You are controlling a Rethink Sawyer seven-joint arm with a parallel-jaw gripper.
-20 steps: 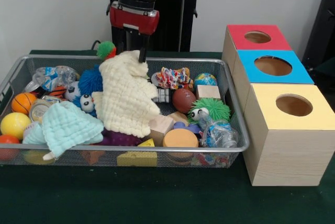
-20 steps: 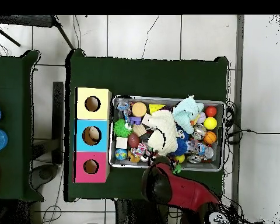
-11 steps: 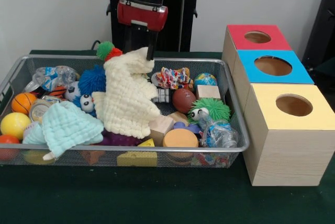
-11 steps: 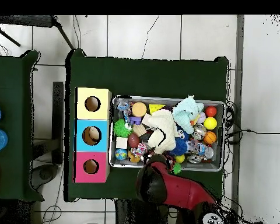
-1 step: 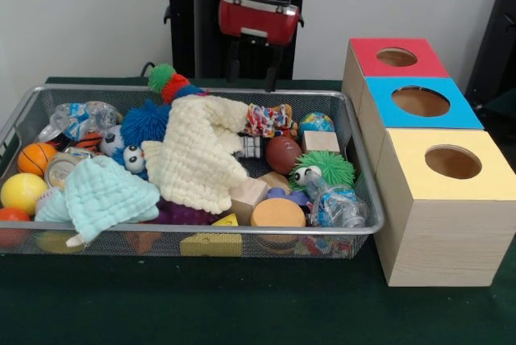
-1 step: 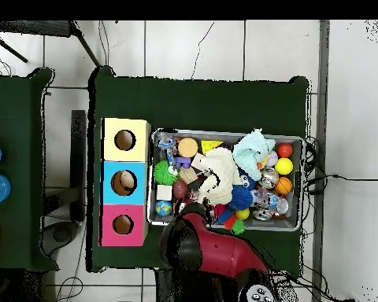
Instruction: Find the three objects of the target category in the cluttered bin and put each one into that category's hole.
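Observation:
My gripper [image 5: 251,75] hangs open and empty above the bin's far rim, right of the middle in the front view. Its dark fingers [image 5: 270,77] are apart with only air between them. Below and to its left a cream knitted cloth [image 5: 197,151] lies slumped over the toys in the wire bin [image 5: 201,230]. At the right stand three boxes, each with a round hole on top: red [image 5: 395,56], blue [image 5: 419,101] and yellow [image 5: 451,162]. In the overhead view my red arm [image 6: 204,245] covers the gripper at the bin's lower edge.
The bin also holds a pale green cloth [image 5: 101,192], a brown football [image 5: 282,154], a green spiky toy [image 5: 322,169], a blue spiky ball [image 5: 143,123], a yellow ball [image 5: 22,192], wooden blocks [image 5: 321,141] and a crushed plastic bottle [image 5: 334,204]. The boxes stand close against the bin's right end.
The gripper has let go of the cream cloth and moved up and to the right in the front view. The cloth has dropped back flatter into the bin.

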